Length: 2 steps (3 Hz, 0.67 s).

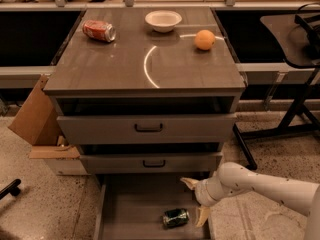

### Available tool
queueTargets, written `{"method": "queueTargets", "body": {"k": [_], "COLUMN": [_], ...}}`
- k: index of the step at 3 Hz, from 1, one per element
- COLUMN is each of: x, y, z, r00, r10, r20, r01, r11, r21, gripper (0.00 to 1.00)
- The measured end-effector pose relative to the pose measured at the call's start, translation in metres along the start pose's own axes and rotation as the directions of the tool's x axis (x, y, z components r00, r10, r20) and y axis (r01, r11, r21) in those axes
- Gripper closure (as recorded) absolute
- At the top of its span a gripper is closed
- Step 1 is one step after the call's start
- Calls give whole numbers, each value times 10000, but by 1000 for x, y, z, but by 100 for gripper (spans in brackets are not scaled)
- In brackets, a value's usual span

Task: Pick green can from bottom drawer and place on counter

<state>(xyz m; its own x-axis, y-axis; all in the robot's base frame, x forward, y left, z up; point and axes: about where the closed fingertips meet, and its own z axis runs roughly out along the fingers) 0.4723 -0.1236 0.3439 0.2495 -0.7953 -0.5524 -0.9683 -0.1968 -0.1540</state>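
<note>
Lying on its side, the green can (176,217) rests on the floor of the pulled-out bottom drawer (131,209), toward its right front. The gripper (193,202) hangs over the drawer's right edge, just right of the can. Its fingers (202,217) are spread apart and hold nothing. The lower finger is just beside the can's right end; contact cannot be judged. The counter (110,69) bears a red-orange can (99,30), a white bowl (163,20) and an orange (204,39).
</note>
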Motion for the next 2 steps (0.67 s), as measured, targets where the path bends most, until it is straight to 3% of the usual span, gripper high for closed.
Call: {"method": "queueTargets", "body": {"k": [1, 2], "x": [0, 0], "y": [7, 7], "z": [22, 22], "r00": [9990, 9990], "r10": [113, 113], "r20": [437, 437], "r01": [-108, -108], "r11": [9999, 9999], "r21": [-114, -114], "gripper": [0, 0]}}
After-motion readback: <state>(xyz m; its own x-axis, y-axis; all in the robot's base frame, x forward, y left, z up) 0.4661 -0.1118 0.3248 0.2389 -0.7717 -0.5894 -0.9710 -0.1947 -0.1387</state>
